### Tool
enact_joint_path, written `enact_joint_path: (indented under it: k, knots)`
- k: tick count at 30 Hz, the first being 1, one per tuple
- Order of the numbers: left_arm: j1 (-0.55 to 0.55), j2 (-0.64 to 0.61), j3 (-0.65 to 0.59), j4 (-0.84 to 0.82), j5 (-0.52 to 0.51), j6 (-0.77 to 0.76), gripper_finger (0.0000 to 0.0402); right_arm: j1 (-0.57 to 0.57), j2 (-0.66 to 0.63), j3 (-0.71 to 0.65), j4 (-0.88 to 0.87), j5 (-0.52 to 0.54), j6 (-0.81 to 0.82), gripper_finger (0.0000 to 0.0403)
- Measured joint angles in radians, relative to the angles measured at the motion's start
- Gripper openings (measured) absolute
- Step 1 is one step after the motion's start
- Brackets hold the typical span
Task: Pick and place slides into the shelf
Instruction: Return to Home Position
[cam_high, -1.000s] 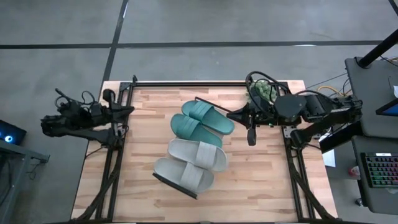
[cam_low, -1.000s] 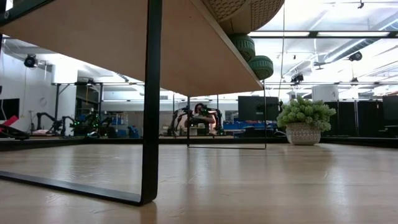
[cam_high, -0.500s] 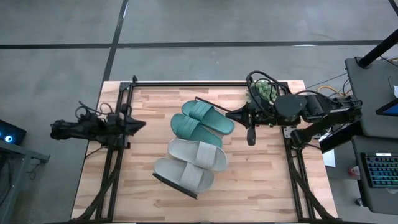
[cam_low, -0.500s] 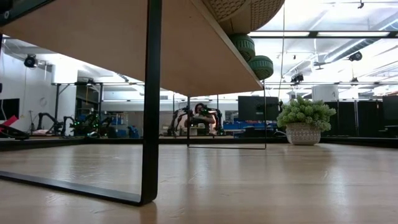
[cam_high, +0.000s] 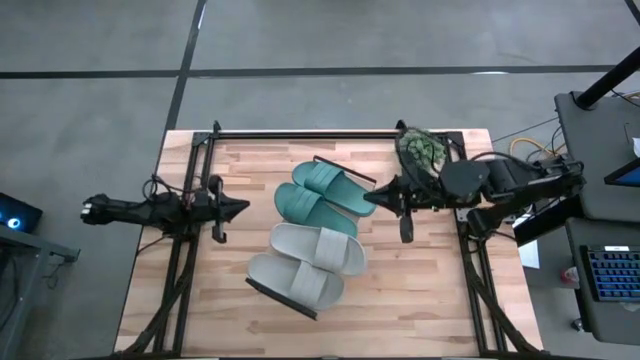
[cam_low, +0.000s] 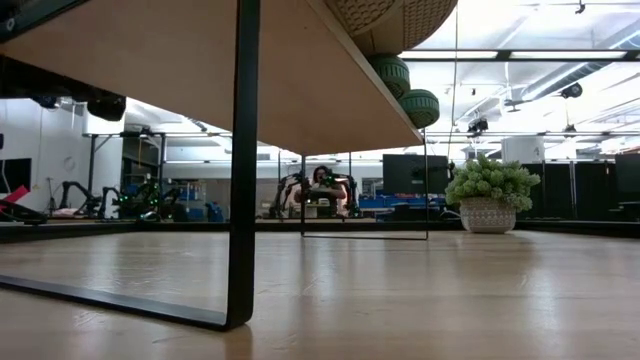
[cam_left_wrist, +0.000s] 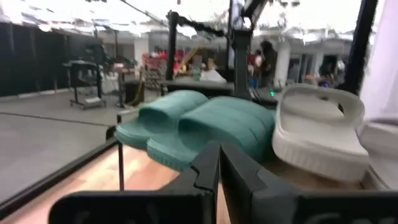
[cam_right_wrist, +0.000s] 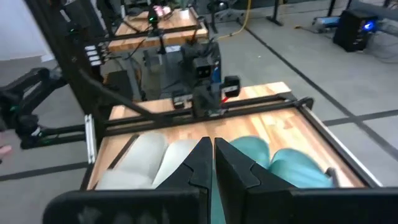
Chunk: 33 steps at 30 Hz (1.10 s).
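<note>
Four slides lie on the shelf, a light-wood plank with a dark frame, in mid-table. The two teal slides are on its far part, the two grey slides on its near part, all sole down. In the low view the shelf shows from below, with slide soles over its edge. My left gripper is shut and stands left of the slides, pointing right at them. My right gripper is shut, just right of the teal slides and above them.
A potted plant stands at the table's far right corner, behind my right arm, and shows in the low view. Dark metal rails run along the table's left and right sides. Bare wood lies either side of the shelf.
My left arm has reached out from beyond the table's left edge toward the right, and its shut gripper now stands over the table near the slides. My right gripper has shifted slightly toward the near edge. The slides and shelf have stayed put.
</note>
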Motion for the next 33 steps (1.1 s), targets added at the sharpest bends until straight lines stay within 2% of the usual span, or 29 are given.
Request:
enact_joint_path:
  k: [4,9,14,18,21,25,29,33]
  knots:
    - [0.000,0.003,-0.011,0.062,-0.005,0.001,0.0000,0.019,-0.076,-0.162,0.166,-0.021,-0.001,0.0008]
    - [0.000,0.001,-0.011,0.057,-0.006,0.002,0.0000,0.024,-0.236,-0.449,0.548,-0.145,-0.004,0.0008]
    - [0.000,0.000,-0.011,0.056,-0.003,0.004,0.0000,0.024,-0.357,-0.707,0.771,-0.154,0.000,0.0008]
    - [0.000,0.000,-0.011,0.028,-0.002,0.071,0.0000,0.017,-0.413,-0.835,0.789,-0.136,-0.043,0.0008]
    - [0.000,0.001,-0.011,0.029,-0.003,0.063,0.0000,0.005,-0.460,-0.907,0.791,-0.110,-0.109,0.0008]
    - [0.000,0.000,-0.011,0.031,-0.010,0.053,0.0000,-0.049,-0.556,-1.039,0.903,-0.101,-0.137,0.0008]
    - [0.000,0.003,-0.001,0.033,-0.075,0.054,0.0000,-0.139,-0.597,-1.188,1.103,-0.101,-0.143,0.0008]
    - [0.000,0.000,0.003,0.032,-0.084,0.054,0.0000,-0.209,-0.599,-1.251,1.117,-0.144,-0.136,0.0008]
